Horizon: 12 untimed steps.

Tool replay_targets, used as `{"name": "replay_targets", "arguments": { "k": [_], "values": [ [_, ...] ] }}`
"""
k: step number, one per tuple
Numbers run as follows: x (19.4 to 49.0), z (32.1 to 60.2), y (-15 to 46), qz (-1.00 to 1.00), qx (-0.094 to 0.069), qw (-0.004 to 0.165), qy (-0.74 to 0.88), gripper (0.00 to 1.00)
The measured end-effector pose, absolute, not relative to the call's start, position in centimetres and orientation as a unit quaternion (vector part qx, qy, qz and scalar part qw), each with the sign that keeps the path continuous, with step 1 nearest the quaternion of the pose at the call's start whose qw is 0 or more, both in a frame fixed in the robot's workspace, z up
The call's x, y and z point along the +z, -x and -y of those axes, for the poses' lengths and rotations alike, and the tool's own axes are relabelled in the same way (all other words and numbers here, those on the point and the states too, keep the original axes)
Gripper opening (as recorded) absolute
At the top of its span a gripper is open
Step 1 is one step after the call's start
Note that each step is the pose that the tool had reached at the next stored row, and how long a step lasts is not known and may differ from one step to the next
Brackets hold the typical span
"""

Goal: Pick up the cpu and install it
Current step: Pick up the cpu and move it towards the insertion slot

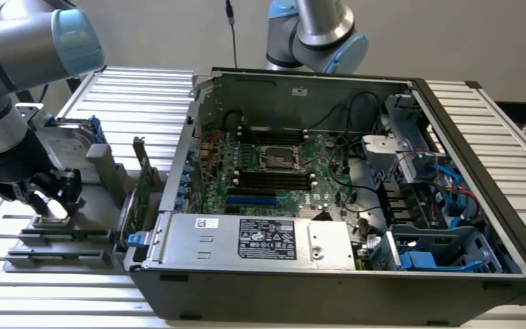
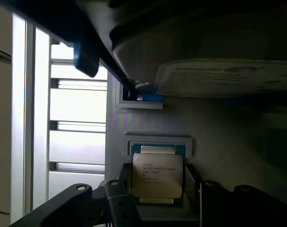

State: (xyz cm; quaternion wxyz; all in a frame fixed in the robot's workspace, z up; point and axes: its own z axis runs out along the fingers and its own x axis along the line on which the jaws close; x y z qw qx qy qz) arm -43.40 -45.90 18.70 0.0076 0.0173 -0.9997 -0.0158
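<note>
The cpu [image 2: 157, 175] is a small square chip with a dull silver top. It lies flat in a grey holder [image 2: 157, 141] with a teal rim showing at one edge. My gripper [image 2: 157, 183] is down over it, with a dark pad [image 2: 126, 182] at one side and another at the opposite side, not closed on the chip. In the exterior view my gripper [image 1: 55, 202] is low over the grey fixture [image 1: 62, 236] at the exterior view's left. The open computer case [image 1: 482, 171] stands in the middle, and its bare cpu socket [image 1: 279, 159] is on the motherboard.
A silver hard drive [image 2: 228, 78] with blue rails stands close behind the holder, seen also as the hard drive [image 1: 66, 140]. A green circuit card [image 1: 140, 179] stands upright between fixture and case. A second arm [image 1: 318, 34] is behind the case. The power supply [image 1: 263, 240] sits at the case front.
</note>
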Motion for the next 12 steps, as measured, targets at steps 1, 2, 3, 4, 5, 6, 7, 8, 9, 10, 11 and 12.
{"name": "replay_targets", "arguments": {
  "k": [1, 2, 3, 4, 5, 6, 7, 8, 9, 10, 11, 12],
  "values": [
    [18.70, 45.90, 43.40, 1.000, -0.016, 0.008, -0.017, 0.54],
    [18.70, 45.90, 43.40, 1.000, -0.016, 0.007, -0.017, 0.54],
    [18.70, 45.90, 43.40, 1.000, -0.016, 0.007, -0.017, 0.54],
    [18.69, 45.90, 43.40, 1.000, -0.016, 0.007, -0.017, 0.54],
    [18.65, 45.89, 43.39, 1.000, -0.016, 0.007, -0.017, 0.56],
    [18.66, 45.89, 43.39, 1.000, -0.016, 0.007, -0.017, 0.56],
    [18.66, 45.89, 43.39, 1.000, -0.016, 0.007, -0.017, 0.56],
    [18.68, 45.89, 43.39, 1.000, -0.016, 0.008, -0.017, 0.62],
    [18.69, 45.89, 43.40, 1.000, -0.016, 0.008, -0.017, 0.62],
    [18.69, 45.90, 43.40, 1.000, -0.016, 0.008, -0.017, 0.62],
    [18.69, 45.90, 43.40, 1.000, -0.016, 0.008, -0.017, 0.62],
    [18.70, 45.90, 43.40, 1.000, -0.016, 0.008, -0.017, 0.62]
  ]
}}
